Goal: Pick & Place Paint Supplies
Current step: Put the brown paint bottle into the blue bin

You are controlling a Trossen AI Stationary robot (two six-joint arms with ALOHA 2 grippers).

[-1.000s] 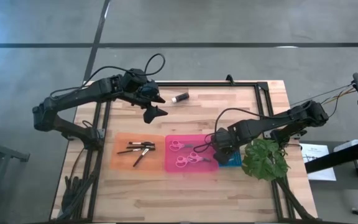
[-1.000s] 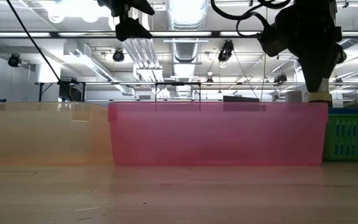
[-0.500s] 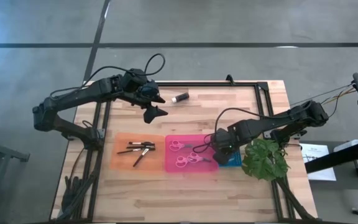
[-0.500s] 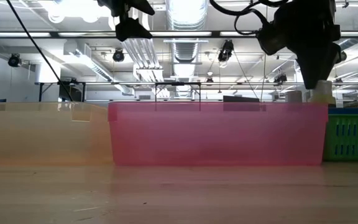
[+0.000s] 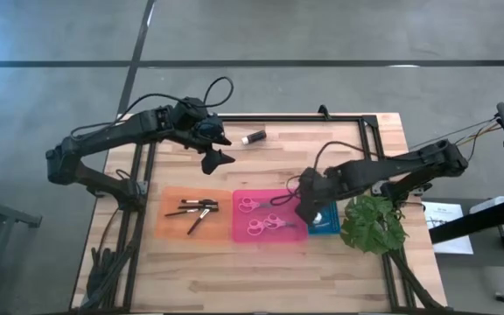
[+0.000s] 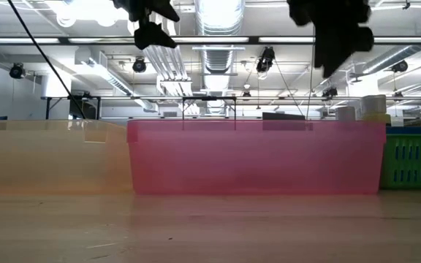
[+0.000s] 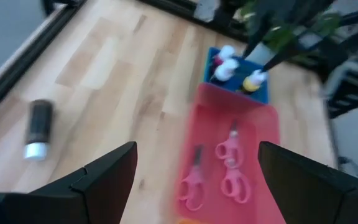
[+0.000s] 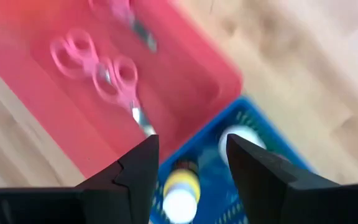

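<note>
We have brushes point(image 5: 196, 210), scissors point(image 5: 261, 215) and most bottles point(image 7: 232, 66) trayed; the black bottle point(image 5: 254, 137) lies beyond our open, empty left pincer point(image 5: 215, 158)

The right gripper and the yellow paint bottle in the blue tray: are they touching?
Apart. In the right wrist view the open right gripper hangs above the yellow paint bottle; the low view shows it raised clear.

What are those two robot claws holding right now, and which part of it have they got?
Nothing. The right gripper is open and empty above the blue tray, where the yellow paint bottle stands. The left gripper hangs open over the table, holding nothing.
</note>
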